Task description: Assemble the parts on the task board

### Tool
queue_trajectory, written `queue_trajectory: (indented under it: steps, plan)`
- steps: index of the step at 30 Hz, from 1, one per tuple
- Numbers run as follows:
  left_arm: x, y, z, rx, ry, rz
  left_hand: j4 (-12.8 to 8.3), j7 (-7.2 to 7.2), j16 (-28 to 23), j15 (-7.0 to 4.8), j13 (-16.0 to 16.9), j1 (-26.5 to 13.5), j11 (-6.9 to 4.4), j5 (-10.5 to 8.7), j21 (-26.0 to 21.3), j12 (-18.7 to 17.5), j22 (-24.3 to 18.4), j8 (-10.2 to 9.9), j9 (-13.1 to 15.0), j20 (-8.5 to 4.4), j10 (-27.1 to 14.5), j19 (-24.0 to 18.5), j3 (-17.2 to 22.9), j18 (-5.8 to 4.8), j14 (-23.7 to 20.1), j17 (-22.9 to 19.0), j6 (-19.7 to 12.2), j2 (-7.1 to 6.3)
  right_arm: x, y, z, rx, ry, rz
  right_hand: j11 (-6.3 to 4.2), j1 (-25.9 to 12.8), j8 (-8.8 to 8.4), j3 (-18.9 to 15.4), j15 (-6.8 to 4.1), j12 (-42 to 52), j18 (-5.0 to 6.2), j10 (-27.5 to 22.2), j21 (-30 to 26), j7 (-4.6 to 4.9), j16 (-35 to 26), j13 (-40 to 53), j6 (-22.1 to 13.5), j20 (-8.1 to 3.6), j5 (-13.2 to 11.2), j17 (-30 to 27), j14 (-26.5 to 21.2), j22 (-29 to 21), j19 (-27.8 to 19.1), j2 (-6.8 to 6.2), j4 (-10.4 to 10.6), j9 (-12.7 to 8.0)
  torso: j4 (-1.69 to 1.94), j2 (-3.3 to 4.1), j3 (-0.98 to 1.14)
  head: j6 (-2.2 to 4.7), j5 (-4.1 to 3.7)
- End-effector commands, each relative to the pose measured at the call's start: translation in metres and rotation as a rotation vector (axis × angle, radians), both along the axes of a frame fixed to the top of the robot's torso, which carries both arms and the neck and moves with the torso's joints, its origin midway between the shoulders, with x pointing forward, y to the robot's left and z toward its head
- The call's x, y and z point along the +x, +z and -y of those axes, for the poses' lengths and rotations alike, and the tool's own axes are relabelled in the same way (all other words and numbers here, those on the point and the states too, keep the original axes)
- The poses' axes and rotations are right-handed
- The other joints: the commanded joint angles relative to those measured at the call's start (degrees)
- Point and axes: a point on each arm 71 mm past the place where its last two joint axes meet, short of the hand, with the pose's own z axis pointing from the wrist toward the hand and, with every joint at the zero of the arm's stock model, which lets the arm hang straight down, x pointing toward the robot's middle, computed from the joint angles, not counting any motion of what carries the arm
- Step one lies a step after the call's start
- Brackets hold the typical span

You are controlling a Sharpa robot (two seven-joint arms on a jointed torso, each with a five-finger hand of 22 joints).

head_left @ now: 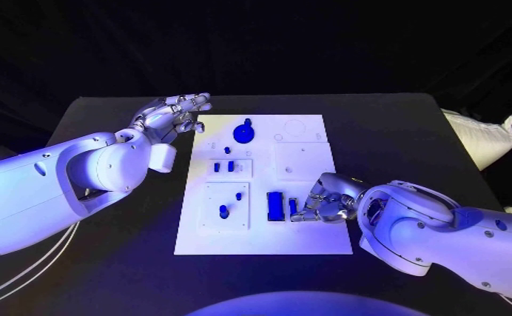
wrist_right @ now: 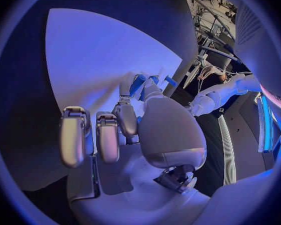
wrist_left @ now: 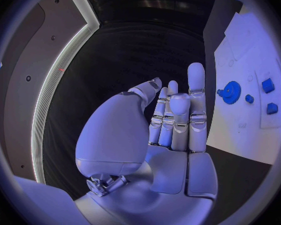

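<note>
Looking down from the head camera, the flat white rectangular task board [head_left: 304, 238] lies in the middle of the matte black table [head_left: 106, 271]. The silver left hand [head_left: 171, 116] hangs above the table just off the board's far left corner, fingers spread and holding nothing. Near it on the board sits a round blue gear-shaped disc [head_left: 244, 134], with small blue pegs [head_left: 222, 166] in a raised square below it and two more blue pieces [head_left: 226, 209] in a nearer square. The silver right hand [head_left: 323, 203] rests over the board's near right part, fingertips beside a dark blue rectangular block [head_left: 275, 206] and a slim blue upright piece [head_left: 292, 206] — whether it grips either, I cannot tell.

From the left wrist, the left hand [wrist_left: 172, 135] shows its fingers straight, nothing in the palm, the gear-shaped disc [wrist_left: 231, 91] beyond.

From the right wrist, the right hand [wrist_right: 125, 130] shows some fingers curled in, others reaching to a blue piece [wrist_right: 138, 84] on the board — contact unclear.
</note>
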Motion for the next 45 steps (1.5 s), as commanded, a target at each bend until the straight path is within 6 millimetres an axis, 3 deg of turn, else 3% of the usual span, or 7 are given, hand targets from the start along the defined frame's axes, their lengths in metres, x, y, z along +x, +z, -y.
queue_trajectory:
  steps: [1,14,28,39,45]
  plan:
    - [0.0,0.001,0.002,-0.007,-0.017,0.008,-0.3,-0.03,-0.3,-0.04,0.1,0.5,-0.17,0.35,-0.3,0.3,-0.1,0.2,0.0,0.08,-0.4,-0.3,-0.1,0.57,-0.5,0.0,-0.4,0.03,-0.002,-0.001,-0.002,-0.017,0.04,-0.007,-0.19,0.5,-0.26,-0.2,-0.29,-0.1,-0.38,1.6,0.3,0.14,0.2,4.7,0.3,-0.2,-0.4,14.7,5.9,3.8,1.9,0.17,-0.1,0.1,-0.09,-0.02,0.0,-0.03,0.05]
    - [0.0,0.0,0.002,-0.004,-0.015,0.004,-0.3,-0.03,-0.3,-0.04,0.1,0.5,-0.17,0.35,-0.3,0.3,-0.1,0.2,0.0,0.08,-0.4,-0.3,-0.1,0.57,-0.5,0.0,-0.4,0.03,0.0,-0.002,-0.001,-0.021,0.038,-0.006,-0.15,-0.4,-0.31,-1.5,-0.24,-0.1,-0.4,1.7,0.4,0.15,0.2,4.8,0.4,-0.14,0.3,14.8,5.9,4.0,1.9,1.33,1.2,0.1,-0.01,0.02,-0.03,-0.08,-0.17]
    - [0.001,0.0,0.003,-0.004,-0.017,0.004,-0.3,-0.03,-0.3,-0.04,0.1,0.5,-0.17,0.35,-0.3,0.3,-0.1,0.2,0.0,0.08,-0.4,-0.3,-0.1,0.57,-0.5,0.0,-0.4,0.03,0.009,-0.01,-0.003,-0.042,0.039,-0.013,-0.27,1.6,-0.3,-1.7,-0.33,0.4,-0.43,1.8,0.5,0.02,0.4,5.1,0.5,-0.19,0.0,15.0,5.9,4.1,2.0,2.52,0.7,0.1,0.05,-0.04,-0.01,-0.14,-0.13]
    - [0.001,-0.001,0.002,-0.003,-0.016,0.003,-0.4,-0.05,-0.2,-0.06,0.1,0.6,-0.19,0.36,-0.3,0.4,-0.1,0.3,0.0,0.08,-0.4,-0.3,-0.1,0.58,-0.5,-0.1,-0.4,0.12,0.01,-0.012,-0.007,-0.032,0.047,-0.024,-0.25,3.5,-0.37,-2.4,-0.33,0.2,-0.41,1.7,0.4,0.09,0.2,5.1,0.4,-0.21,-0.9,14.8,5.9,4.0,1.9,2.19,-0.4,0.1,-0.02,-0.05,-0.02,-0.03,-0.07]
    - [0.001,-0.002,0.002,0.0,-0.014,0.001,-0.4,-0.05,-0.2,-0.06,0.1,0.6,-0.19,0.36,-0.3,0.4,-0.1,0.3,0.0,0.08,-0.4,-0.3,-0.1,0.58,-0.5,-0.1,-0.4,0.12,0.009,-0.005,-0.001,0.031,0.029,-0.004,0.18,1.1,-0.86,-5.2,0.01,-2.8,-0.11,0.9,-0.6,0.55,-0.5,3.9,-0.5,0.02,-1.8,13.9,5.7,2.7,1.3,0.51,1.3,-0.1,0.02,-0.17,-0.03,0.25,-0.08]
